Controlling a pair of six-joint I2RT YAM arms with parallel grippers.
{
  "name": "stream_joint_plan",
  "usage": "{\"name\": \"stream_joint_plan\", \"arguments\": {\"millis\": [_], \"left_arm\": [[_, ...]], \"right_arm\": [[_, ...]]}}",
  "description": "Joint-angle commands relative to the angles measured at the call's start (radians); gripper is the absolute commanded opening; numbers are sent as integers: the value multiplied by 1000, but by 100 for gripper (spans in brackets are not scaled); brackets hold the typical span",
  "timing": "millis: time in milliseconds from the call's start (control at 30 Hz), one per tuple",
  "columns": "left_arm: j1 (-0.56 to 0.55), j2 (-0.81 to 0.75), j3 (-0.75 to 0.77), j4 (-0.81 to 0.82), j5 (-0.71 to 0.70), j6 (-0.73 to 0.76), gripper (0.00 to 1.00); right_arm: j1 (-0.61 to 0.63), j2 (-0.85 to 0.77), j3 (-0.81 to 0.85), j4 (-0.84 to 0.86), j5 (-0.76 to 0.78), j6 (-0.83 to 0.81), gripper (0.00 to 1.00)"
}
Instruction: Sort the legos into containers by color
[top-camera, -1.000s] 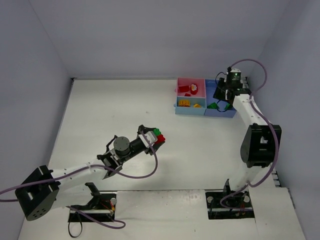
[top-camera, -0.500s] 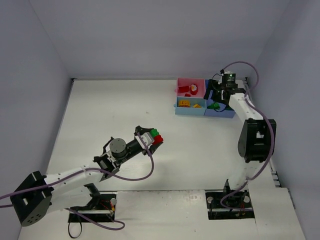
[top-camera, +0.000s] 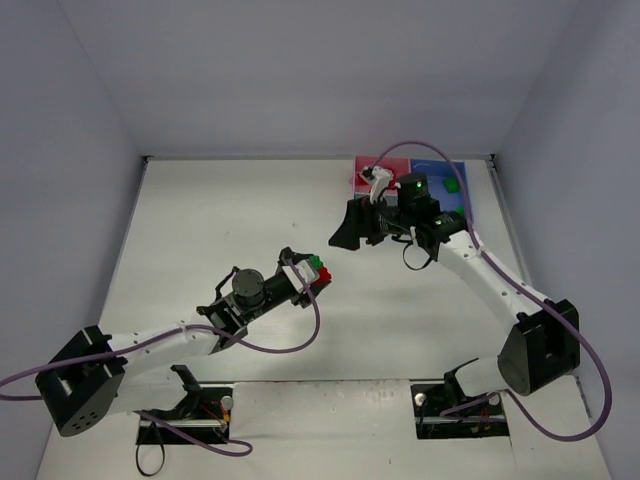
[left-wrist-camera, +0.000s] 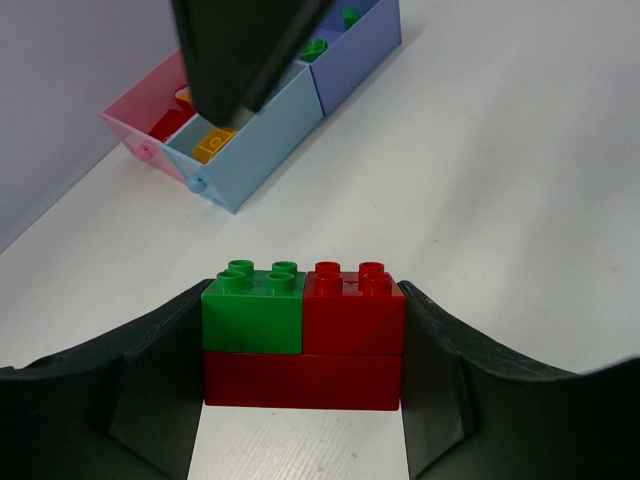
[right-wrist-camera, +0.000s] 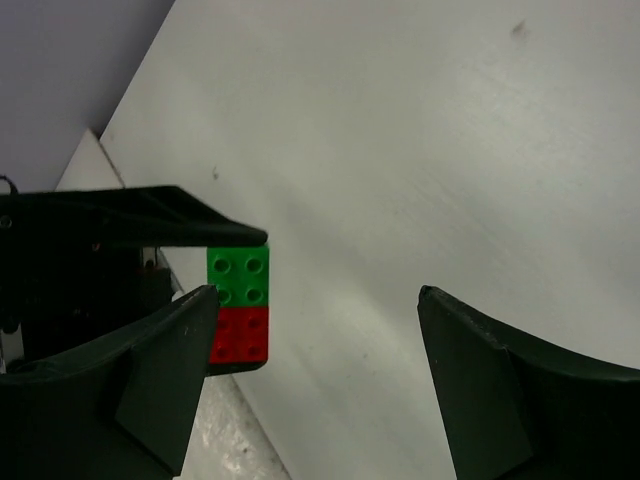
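Observation:
My left gripper (left-wrist-camera: 303, 335) is shut on a clump of legos (left-wrist-camera: 302, 325): a green brick and a red brick stacked on a long red one, held above the middle of the table. My right gripper (top-camera: 350, 232) hangs open and empty a little right of and beyond the clump, which shows by its left finger (right-wrist-camera: 238, 305). The containers stand at the far right: a pink tray (left-wrist-camera: 135, 122), a light blue tray (left-wrist-camera: 255, 150) holding a yellow brick (left-wrist-camera: 213, 145), and a medium blue tray (top-camera: 462, 172) with green bricks (top-camera: 452, 186). The right arm hides much of them from above.
White table top between grey walls on three sides. Purple cables loop off both arms. The right arm's forearm (top-camera: 480, 275) stretches diagonally across the right half of the table. The arm bases sit on a plate (top-camera: 330, 420) at the near edge.
The right gripper left the blue tray, opened, and swung left toward the table's middle, close to the held clump. The left arm shifted only slightly, still gripping the clump.

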Motion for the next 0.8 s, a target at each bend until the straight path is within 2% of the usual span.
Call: {"name": "stream_joint_plan", "arguments": {"millis": [0, 500, 767], "left_arm": [[11, -5, 72, 120, 28, 18, 0], [13, 10, 114, 113, 88, 33, 0], [13, 1, 122, 99, 88, 35, 0]], "right_arm": [[35, -55, -45, 58, -109, 34, 77], [110, -43, -67, 146, -153, 66, 74], [124, -25, -70, 157, -153, 63, 67]]}}
